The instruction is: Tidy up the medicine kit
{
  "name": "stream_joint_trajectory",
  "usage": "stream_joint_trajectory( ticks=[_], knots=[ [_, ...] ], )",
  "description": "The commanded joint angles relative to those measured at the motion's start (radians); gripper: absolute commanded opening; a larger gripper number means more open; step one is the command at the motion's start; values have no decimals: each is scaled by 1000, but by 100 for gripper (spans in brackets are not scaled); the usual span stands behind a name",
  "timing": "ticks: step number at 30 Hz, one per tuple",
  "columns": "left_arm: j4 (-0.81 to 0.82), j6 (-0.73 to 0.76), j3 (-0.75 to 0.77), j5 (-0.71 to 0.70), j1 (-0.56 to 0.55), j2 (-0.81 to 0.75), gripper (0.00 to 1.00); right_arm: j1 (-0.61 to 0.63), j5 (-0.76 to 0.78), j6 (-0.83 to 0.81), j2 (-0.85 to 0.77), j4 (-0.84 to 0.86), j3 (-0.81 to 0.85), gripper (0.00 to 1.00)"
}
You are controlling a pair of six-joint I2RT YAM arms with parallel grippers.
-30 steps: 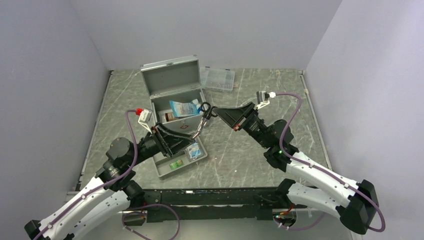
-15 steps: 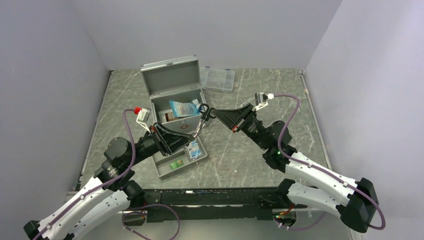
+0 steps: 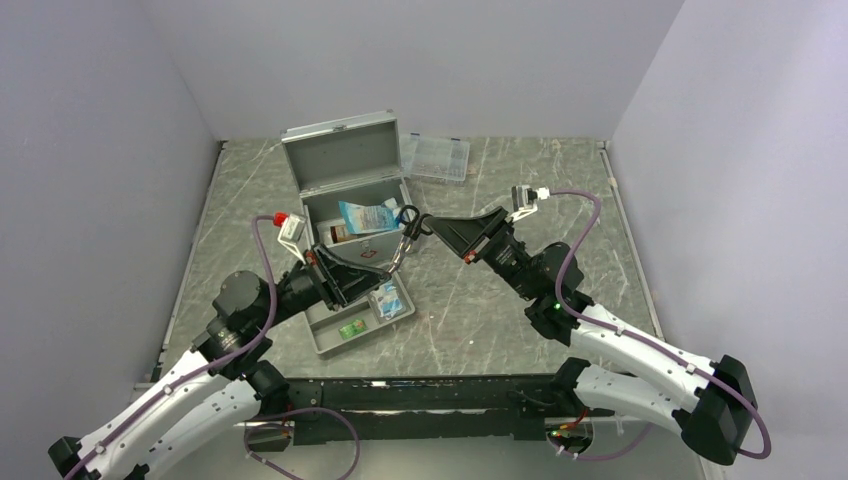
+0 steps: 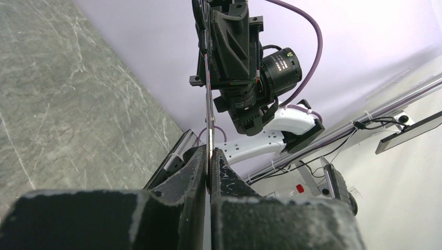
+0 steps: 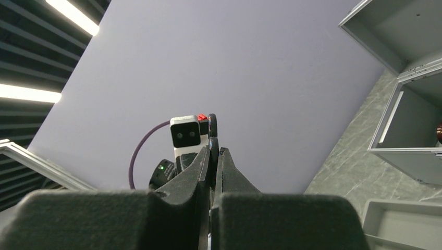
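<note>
Just in front of the open grey metal medicine kit (image 3: 345,160), a shallow grey divided tray (image 3: 328,338) is being passed over. Above the kit's front right corner, a pair of silver-bladed, black-handled scissors (image 3: 403,245) is being held at both ends. The blade is being pinched by the left gripper (image 4: 209,155), and a handle ring is being clamped by the right gripper (image 5: 211,152). Behind the kit, a flat clear plastic compartment case (image 3: 437,157) is being left alone. Should either arm be moved while both grips are being kept, the scissors could be twisted or wrenched free. The thin blade could also be let slip.
</note>
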Motion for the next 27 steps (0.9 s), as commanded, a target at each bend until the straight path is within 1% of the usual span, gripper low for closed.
stream_joint_trajectory(
  ticks=[1,3,11,14,17,18,21,23,27],
  knots=[
    [48,15,44,27,3,7,5,6,19,3,-4,58,-6,0],
    [40,22,45,17,3,0,0,6,18,2,-5,59,-8,0],
    [-2,48,59,-10,3,-21,0,6,13,7,-1,57,-28,1],
    [-43,72,73,-42,3,-29,0,7,23,6,-9,25,-39,30],
    [-98,125,101,-72,4,-21,0,5,39,-13,-32,-19,-47,50],
    [-122,138,112,-81,4,-15,0,6,45,-24,-43,-42,-47,54],
    [-152,164,132,-98,12,3,0,5,53,-71,-86,-131,-44,60],
    [-167,186,142,-113,23,12,0,5,92,-104,-134,-197,-55,61],
    [-253,239,170,-124,80,28,0,3,180,-158,-259,-335,-100,63]
  ],
)
